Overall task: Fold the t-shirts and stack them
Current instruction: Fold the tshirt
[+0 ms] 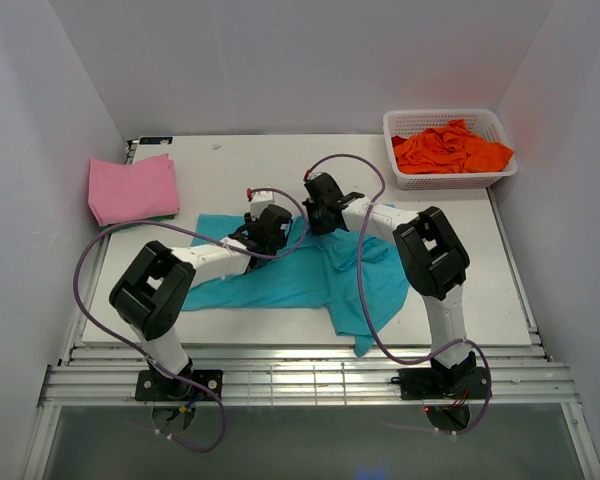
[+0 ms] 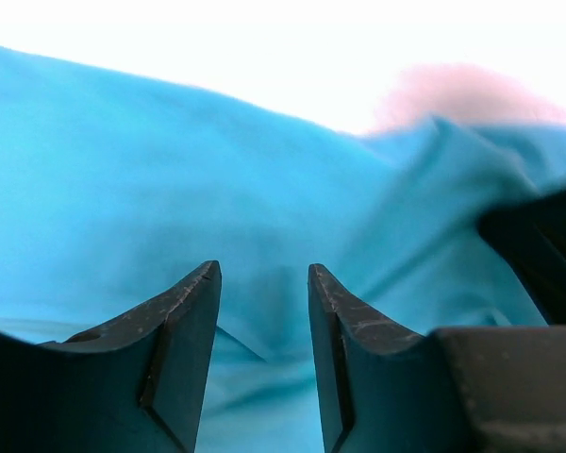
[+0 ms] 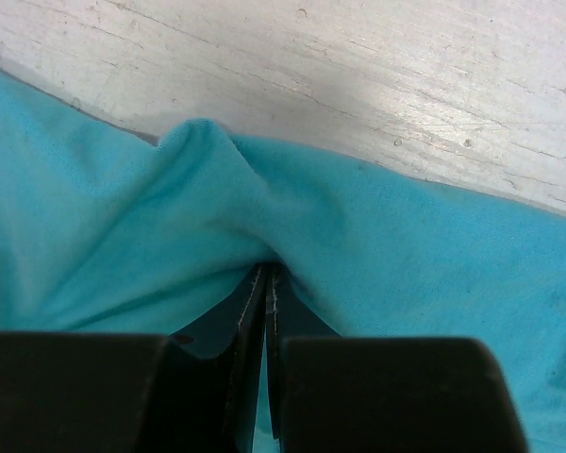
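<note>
Teal cloth covered the middle of the table (image 1: 230, 165): the teal t-shirt (image 1: 280, 285) lay spread and rumpled, not yet folded, with one part trailing toward 5 o'clock. At 10 o'clock a pink t-shirt (image 1: 130, 187) sat folded flat with a dark edge, perhaps green, showing beneath it, so the stack looked begun. At 2 o'clock the white basket (image 1: 450, 180) held crumpled orange t-shirts (image 1: 450, 148); how many could not be told. By my reading the job was somewhere short of halfway, with the teal and orange pieces left to fold. The right gripper (image 3: 267, 269) was clamped together on a pinched ridge of the teal t-shirt near its 12 o'clock edge. The left gripper (image 2: 264, 274) stood partly apart close over the same shirt, with nothing visibly caught between its fingers.
</note>
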### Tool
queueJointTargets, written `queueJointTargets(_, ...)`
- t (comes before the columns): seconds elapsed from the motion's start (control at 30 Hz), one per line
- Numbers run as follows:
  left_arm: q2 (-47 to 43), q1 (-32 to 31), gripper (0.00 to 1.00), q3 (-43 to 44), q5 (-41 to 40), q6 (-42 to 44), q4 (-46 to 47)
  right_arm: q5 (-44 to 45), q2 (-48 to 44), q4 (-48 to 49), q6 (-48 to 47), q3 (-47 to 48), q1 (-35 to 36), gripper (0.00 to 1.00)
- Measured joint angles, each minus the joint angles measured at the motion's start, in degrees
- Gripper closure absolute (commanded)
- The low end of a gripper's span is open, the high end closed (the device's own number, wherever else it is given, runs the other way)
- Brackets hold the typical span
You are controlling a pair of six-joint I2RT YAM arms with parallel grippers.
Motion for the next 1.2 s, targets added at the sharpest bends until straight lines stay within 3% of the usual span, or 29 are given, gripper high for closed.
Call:
queueJointTargets(0.3,-1.05,11.37,0.48,0.00,0.04,0.81,-0.13,0.04,-0.17,0.26,-0.02,-0.37,0.00,0.92)
queueJointTargets(0.77,4.46,13.79,0.50,0.13,1.68,0.02,-0.52,0.26,-1.07,1.99,0.02,-2.21,0.00,0.92)
queueJointTargets(1.2,6.43,22.84,0.50,1.75,7.67,-0.04,3.93,0.85,-1.81,2.27,0.04,-3.34,0.00,0.92)
